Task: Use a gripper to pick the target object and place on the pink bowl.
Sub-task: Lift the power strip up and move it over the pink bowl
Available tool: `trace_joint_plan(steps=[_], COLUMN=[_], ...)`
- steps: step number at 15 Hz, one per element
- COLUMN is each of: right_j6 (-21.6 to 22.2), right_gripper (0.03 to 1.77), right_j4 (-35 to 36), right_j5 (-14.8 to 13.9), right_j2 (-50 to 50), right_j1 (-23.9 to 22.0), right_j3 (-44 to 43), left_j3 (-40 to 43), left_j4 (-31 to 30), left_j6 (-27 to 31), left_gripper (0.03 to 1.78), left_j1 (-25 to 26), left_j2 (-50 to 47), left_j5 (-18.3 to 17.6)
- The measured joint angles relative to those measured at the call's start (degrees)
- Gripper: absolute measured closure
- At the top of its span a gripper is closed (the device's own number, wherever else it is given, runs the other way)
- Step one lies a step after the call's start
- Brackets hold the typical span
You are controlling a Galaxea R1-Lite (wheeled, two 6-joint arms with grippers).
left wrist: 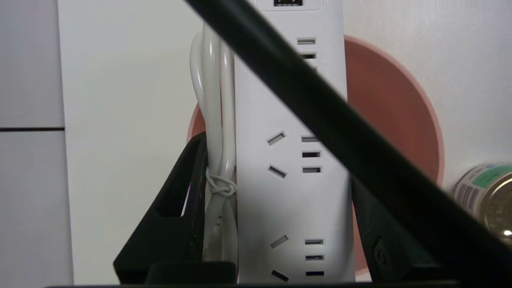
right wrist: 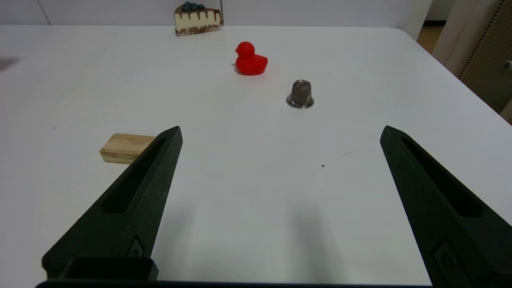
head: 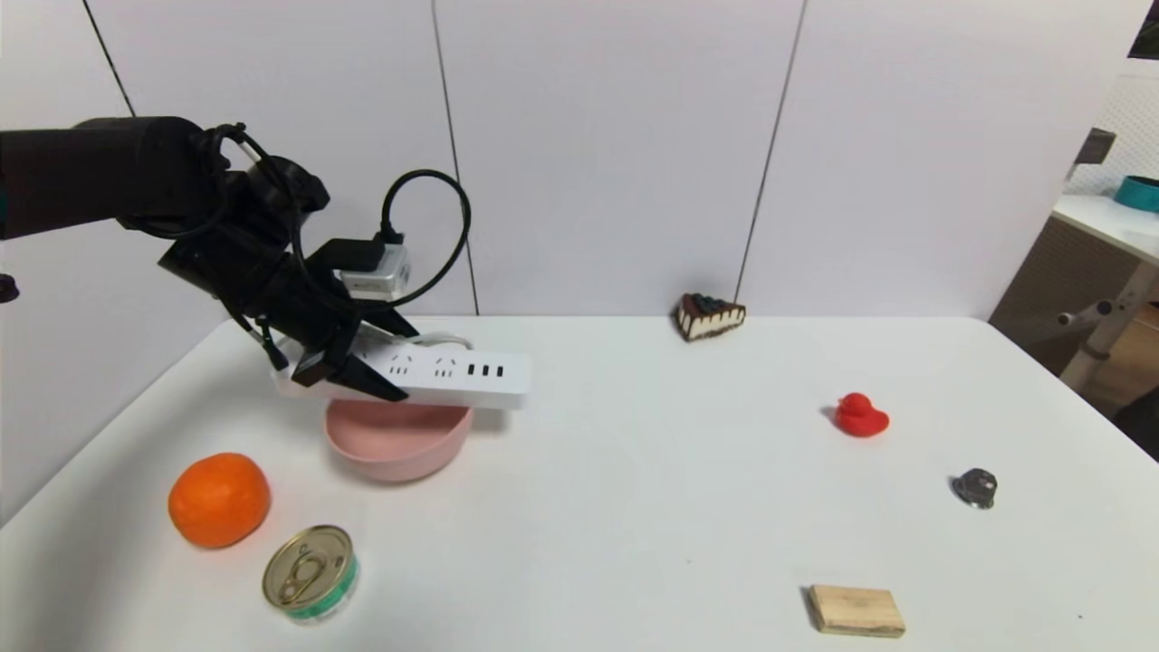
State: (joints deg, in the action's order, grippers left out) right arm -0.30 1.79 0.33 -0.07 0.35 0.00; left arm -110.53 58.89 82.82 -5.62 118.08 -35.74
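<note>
The long white rectangular plastic power strip (head: 426, 376) hangs level just above the round matte pale-pink bowl (head: 398, 444), at the far left of the white table (head: 652, 489), its USB end overhanging the bowl's right rim. The left black two-fingered gripper (head: 349, 376) is clenched across the strip's width, pinching the bundled white cord (left wrist: 218, 120) against one side.

To finish well, I judge it should lower until the strip bridges both rims, centred so neither end tips, then let go slowly.

The right gripper (right wrist: 280, 208) hovers spread wide and empty over the near right of the table.

The green-labelled tin can (head: 310, 574), near left, carries print too small to read; no brand shows on the strip.
</note>
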Motion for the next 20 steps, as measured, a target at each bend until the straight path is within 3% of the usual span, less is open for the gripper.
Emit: trace_joint_plan(steps=[7, 20], right_j6=[0.0, 0.0], right_gripper=[0.09, 0.09], right_j4=[0.0, 0.0], right_j5=[0.0, 0.0], right_j2=[0.0, 0.0], right_j1=[0.0, 0.0], right_j3=[0.0, 0.0], left_j3=[0.1, -0.9], left_j4=[-0.2, 0.2], left_j6=[1.5, 1.4], left_gripper=[0.78, 0.78], left_j1=[0.7, 2.0], left_j2=[2.2, 1.1], left_j5=[-3.1, -3.1])
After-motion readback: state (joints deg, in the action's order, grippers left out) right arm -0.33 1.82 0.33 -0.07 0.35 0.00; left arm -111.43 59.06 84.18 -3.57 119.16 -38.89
